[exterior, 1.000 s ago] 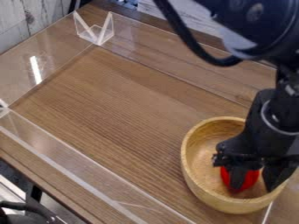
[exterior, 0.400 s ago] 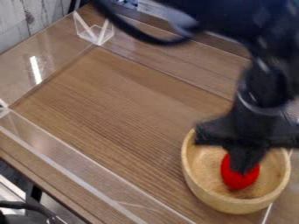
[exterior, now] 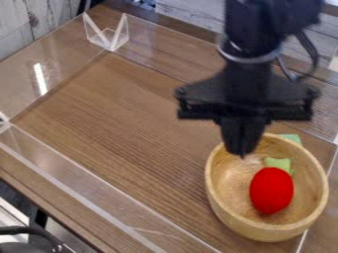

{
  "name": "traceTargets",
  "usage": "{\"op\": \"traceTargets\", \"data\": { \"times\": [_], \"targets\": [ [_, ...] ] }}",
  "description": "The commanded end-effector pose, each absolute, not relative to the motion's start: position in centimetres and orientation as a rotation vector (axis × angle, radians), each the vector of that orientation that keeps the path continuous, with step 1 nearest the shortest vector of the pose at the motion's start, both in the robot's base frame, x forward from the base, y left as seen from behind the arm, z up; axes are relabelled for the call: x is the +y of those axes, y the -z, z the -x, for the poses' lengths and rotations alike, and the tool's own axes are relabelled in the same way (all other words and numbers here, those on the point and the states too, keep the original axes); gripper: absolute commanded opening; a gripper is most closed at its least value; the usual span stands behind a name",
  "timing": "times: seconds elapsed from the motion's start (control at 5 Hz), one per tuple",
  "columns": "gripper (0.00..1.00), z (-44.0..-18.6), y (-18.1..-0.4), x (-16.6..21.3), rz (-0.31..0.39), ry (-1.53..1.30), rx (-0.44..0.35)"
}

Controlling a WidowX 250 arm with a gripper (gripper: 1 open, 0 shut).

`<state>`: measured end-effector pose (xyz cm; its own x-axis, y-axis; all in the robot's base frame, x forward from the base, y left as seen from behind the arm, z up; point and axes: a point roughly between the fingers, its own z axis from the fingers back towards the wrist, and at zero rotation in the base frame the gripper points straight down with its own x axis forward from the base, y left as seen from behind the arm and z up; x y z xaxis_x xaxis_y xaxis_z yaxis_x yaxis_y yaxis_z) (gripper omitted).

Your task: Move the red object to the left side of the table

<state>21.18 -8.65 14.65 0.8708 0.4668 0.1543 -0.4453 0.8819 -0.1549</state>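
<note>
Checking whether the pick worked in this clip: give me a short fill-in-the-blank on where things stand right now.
1. The red object lies ____ the wooden bowl.
2. The gripper hangs ____ the red object, fingers together and not touching it.
3. In the camera view, the wooden bowl sits near the ____ edge of the table.
4. The small leaf beside the red object is ____.

Missing words: inside; above; right; green

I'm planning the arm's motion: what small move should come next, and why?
Probably open the gripper and lower it over the red toy fruit: that fruit lies loose in the round wooden bowl, while the shut gripper hangs above, clear of it.
</note>
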Motion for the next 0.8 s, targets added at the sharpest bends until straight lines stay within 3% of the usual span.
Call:
{"op": "traceTargets", "data": {
  "times": [0.0, 0.6],
  "targets": [
    [0.00, -21.40, -14.73, -9.79, 0.131, -0.411, -0.199],
    [0.00, -21.85, -14.35, -9.85, 0.120, -0.267, -0.180]
  ]
}}
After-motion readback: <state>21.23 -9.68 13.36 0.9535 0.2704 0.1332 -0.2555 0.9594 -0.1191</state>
